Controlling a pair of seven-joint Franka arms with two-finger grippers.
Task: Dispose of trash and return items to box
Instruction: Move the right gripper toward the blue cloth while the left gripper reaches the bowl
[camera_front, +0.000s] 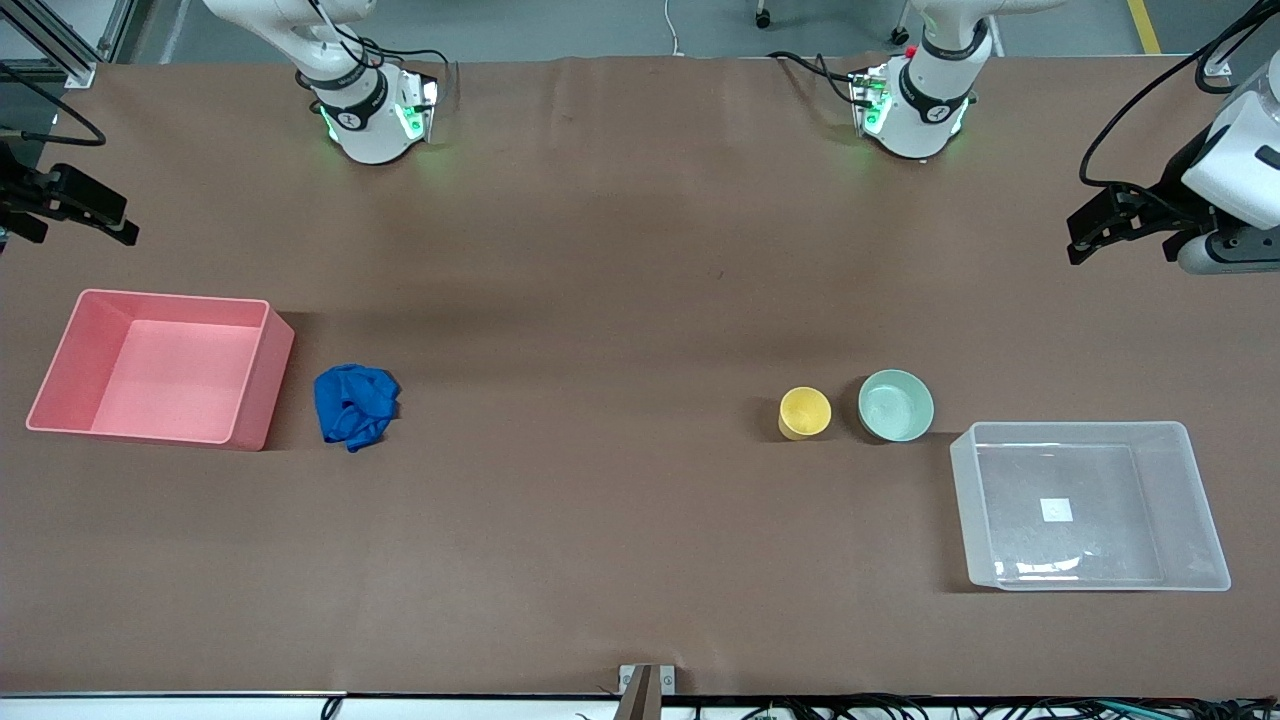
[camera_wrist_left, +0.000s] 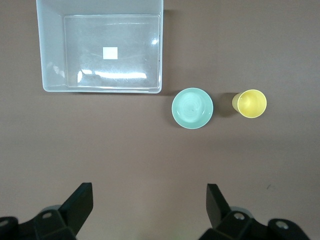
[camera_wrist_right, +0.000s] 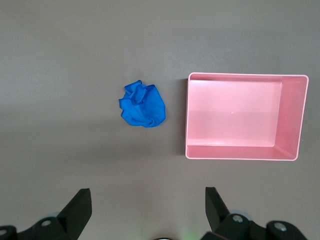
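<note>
Sitting on bench (camera_front: 640, 250): everything untouched, brown cover lying flat across the whole front view.
Left gripper (camera_front: 1120, 232): hanging at the right edge of the front frame, over bare bench toward the left arm's end; jaws standing wide apart, holding nothing. Left wrist view is showing both fingers (camera_wrist_left: 80, 202) spread at the bottom of the frame with only bench between them.
Right gripper (camera_front: 85, 208): hanging at the left edge of the front frame, over bare bench toward the right arm's end; jaws likewise wide open and empty, fingers (camera_wrist_right: 79, 205) showing apart in the right wrist view.
Blue cloth wad (camera_front: 355, 404): lying crumpled at left-centre of the front frame, just beside the pink bin, not touching it.
Pink bin (camera_front: 255, 375): resting at middle left, open top, nothing showing inside.
Yellow cup (camera_front: 805, 412): standing upright at right-centre, mouth up.
Mint-green bowl (camera_front: 896, 405): sitting just beside the cup, a small gap between them, toward the left arm's end.
Clear box (camera_front: 1200, 500): resting at lower right, nearer the front camera than the bowl, near it but apart; white sticker (camera_front: 1056, 510) showing on its floor.
</note>
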